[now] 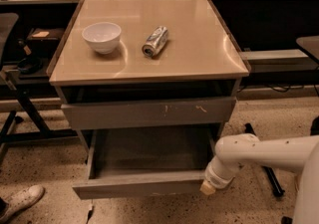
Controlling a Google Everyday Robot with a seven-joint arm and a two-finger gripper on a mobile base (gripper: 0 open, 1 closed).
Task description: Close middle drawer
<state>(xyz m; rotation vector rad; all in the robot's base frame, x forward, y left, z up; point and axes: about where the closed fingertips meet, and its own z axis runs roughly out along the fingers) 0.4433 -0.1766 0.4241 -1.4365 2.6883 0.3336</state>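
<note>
Middle drawer at lower centre of frame, pulled well out, grey inside showing. My gripper at lower right, at right end of drawer front; spread or pressed together, cannot tell. My judgement: closing hardly begun, nearly full travel left.

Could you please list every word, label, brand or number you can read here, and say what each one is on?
No text can be read.
Can: its print is too blurred to read.
Bowl, middle drawer and the scratched front above it: no lettering.
Gripper, at the right end of the middle drawer's front: no label visible.
</note>
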